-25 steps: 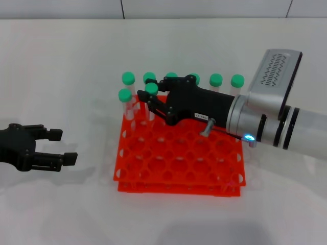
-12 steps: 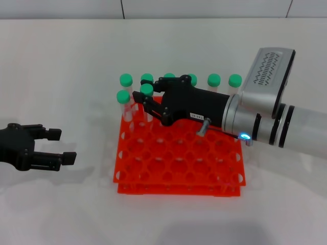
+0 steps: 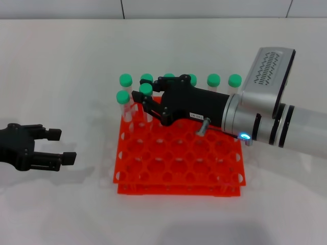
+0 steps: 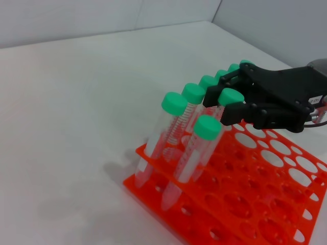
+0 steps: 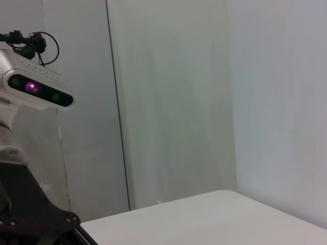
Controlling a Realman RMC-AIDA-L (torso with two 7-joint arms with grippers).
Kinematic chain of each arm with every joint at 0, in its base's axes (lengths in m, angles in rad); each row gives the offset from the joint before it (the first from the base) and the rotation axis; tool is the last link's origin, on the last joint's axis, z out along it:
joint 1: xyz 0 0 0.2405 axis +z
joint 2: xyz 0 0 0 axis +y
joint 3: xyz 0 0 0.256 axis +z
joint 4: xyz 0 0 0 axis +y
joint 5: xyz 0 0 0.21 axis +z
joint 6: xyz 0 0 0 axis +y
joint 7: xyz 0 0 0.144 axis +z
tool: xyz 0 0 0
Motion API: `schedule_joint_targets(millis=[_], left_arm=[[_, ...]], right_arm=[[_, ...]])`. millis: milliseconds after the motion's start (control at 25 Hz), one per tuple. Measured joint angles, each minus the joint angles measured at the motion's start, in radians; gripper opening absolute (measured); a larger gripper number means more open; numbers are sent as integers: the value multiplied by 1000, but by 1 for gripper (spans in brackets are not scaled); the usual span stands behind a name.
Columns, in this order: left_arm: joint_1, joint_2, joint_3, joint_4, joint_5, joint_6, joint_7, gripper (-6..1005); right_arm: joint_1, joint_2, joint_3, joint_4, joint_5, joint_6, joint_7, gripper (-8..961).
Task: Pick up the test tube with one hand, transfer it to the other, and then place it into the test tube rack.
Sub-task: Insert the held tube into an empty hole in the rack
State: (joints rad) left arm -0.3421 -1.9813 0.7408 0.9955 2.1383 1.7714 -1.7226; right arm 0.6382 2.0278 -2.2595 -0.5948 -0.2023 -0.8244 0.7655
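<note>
My right gripper (image 3: 145, 102) pinches test tube (image 3: 146, 97) over the test tube rack (image 3: 179, 163); I'd seat it straight, then release. Left gripper (image 3: 53, 148) wide apart, off-rack.

Plain white table (image 3: 76, 61), matte and pale throughout. Directly on it, just right of centre: 1 orange-red test tube rack (image 3: 179, 168), 2 tiers, near edge toward 6 o'clock.

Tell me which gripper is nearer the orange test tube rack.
Right. The right gripper is over the rack, at a green-capped tube; the left gripper sits apart beside it.
</note>
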Motion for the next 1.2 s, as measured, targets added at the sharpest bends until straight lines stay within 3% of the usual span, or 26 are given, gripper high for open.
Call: schedule_joint_targets(millis=[1000, 1200], left_arm=[[0, 1, 0, 0, 0, 2, 0, 891], [1, 1, -1, 0, 0, 6, 0, 891]], right_arm=[[0, 0, 0, 1, -5, -23, 1, 276], [-3, 0, 2, 1, -6, -41, 1, 425]])
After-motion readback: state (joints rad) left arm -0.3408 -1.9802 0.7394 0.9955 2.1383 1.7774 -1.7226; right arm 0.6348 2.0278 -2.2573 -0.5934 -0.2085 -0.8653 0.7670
